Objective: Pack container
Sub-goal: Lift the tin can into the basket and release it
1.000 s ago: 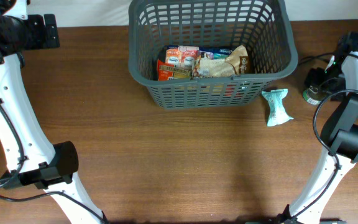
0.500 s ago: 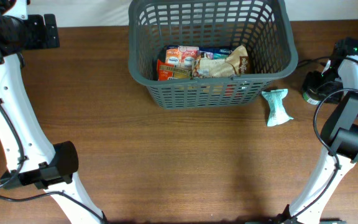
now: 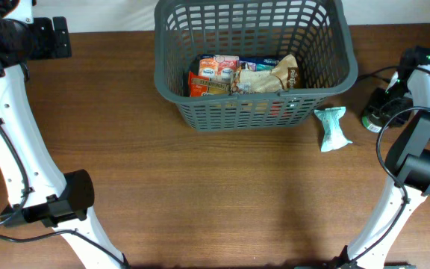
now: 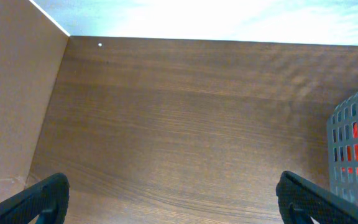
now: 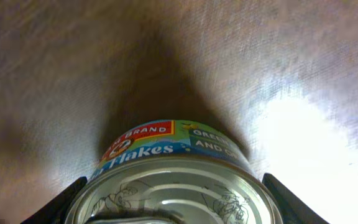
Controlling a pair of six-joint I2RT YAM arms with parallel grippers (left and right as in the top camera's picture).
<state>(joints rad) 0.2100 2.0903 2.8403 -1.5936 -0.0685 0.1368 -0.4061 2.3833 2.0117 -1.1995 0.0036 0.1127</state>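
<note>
The container, a large dark grey slotted basket point(image 3: 252, 112), stands at the back middle of the table; its corner shows in the left wrist view point(image 4: 356, 149). It holds several grocery packs point(image 3: 215, 76) and a tan bag point(image 3: 273, 75). My right gripper point(image 3: 383, 104) is at the far right and is closed around a round tin can point(image 3: 370, 116). In the right wrist view the can point(image 5: 173, 168) fills the space between the two fingers point(image 5: 173, 208). My left gripper point(image 4: 179, 199) is open wide and empty over bare wood at the back left point(image 3: 60, 37).
A light green packet point(image 3: 332, 128) lies on the table just right of the basket's front corner, between the basket and the can. A black cable point(image 3: 379, 71) runs along the right arm. The table's left edge meets a wall point(image 4: 17, 93).
My right gripper and the tin can have shifted slightly left and toward the front. The left arm, basket and green packet have not moved.
</note>
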